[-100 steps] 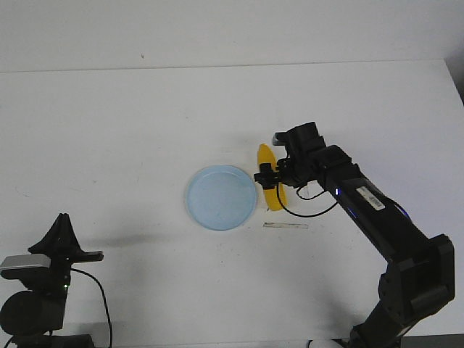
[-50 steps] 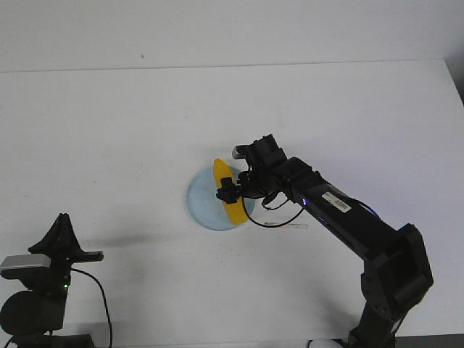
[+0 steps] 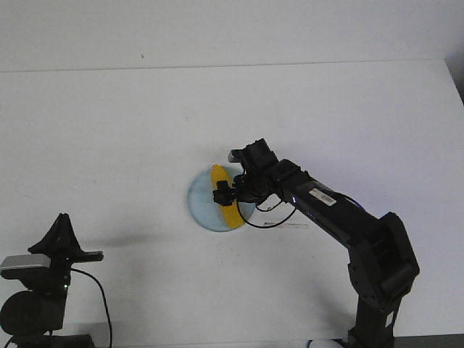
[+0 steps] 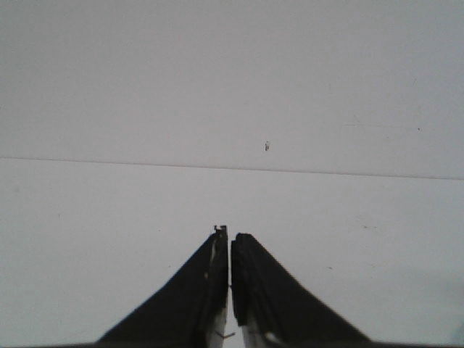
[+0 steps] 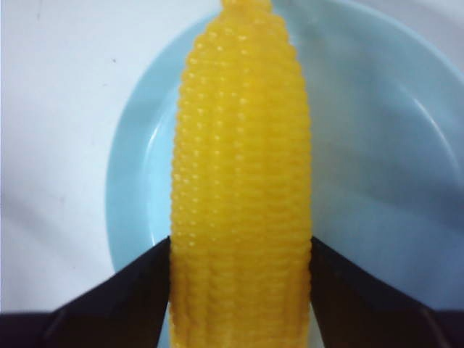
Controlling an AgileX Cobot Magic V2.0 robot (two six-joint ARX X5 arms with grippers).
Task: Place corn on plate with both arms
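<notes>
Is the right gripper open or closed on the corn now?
Closed on it. In the right wrist view both fingers of the right gripper press the sides of the corn, above the plate.

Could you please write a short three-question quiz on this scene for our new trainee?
1. True or false: the right gripper is shut on the bright yellow, tapered plastic corn cob.
2. Over what does the corn cob hang? A) bare white table B) the round pale-blue shallow plate C) the left arm's base
3. Fill in: in the left wrist view, the left gripper has its black fingers ____ and holds nothing.

Key
1. True: in the right wrist view the fingers press both sides of the cob.
2. B
3. closed
</notes>
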